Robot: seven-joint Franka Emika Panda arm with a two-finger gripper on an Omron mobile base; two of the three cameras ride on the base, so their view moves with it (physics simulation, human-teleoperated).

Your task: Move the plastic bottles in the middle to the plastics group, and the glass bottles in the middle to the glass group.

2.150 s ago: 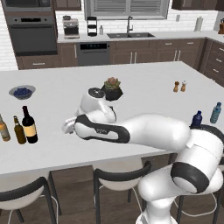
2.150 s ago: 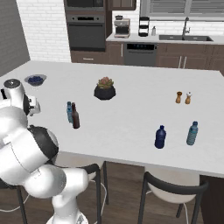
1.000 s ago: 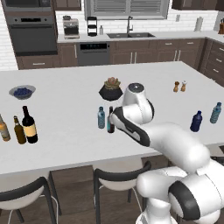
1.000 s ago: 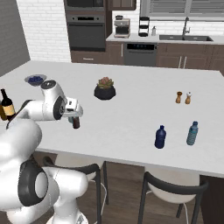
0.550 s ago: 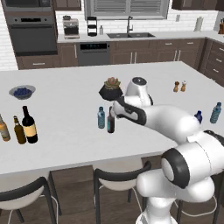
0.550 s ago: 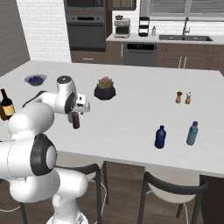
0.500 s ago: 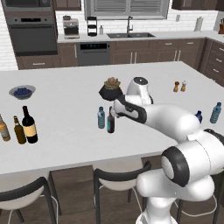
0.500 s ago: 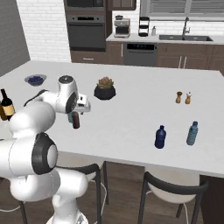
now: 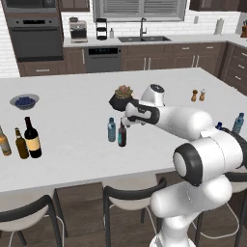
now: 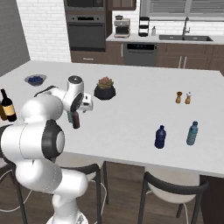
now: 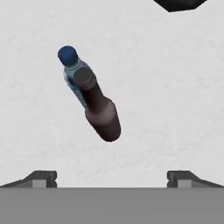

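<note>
In the middle of the white island stand a small light-blue plastic bottle (image 9: 111,130) and, close beside it on its right, a short dark maroon glass bottle (image 9: 122,135). My gripper (image 9: 127,121) hovers open just above the maroon bottle (image 10: 76,120), holding nothing. In the hand view both stand ahead of the wide-apart fingertips (image 11: 43,178): the maroon bottle (image 11: 101,114) is in front, the blue-capped one (image 11: 71,66) behind. The tall black wine bottle (image 9: 32,138) stands at the left with the amber bottle (image 9: 4,143) and the slim brown bottle (image 9: 20,144). The plastics group, squat dark-blue (image 10: 160,137) and light-blue (image 10: 192,133), stands at the right.
A dark pot with a plant (image 9: 122,96) sits just behind the two middle bottles. A bowl of blueberries (image 9: 24,102) is at the back left. Salt and pepper shakers (image 10: 183,97) stand toward the far right. Stools line the island's near edge.
The arm swung from the left end of the island to the middle and now hangs over the two bottles. Its jaws stayed open. The bottles have not moved.
</note>
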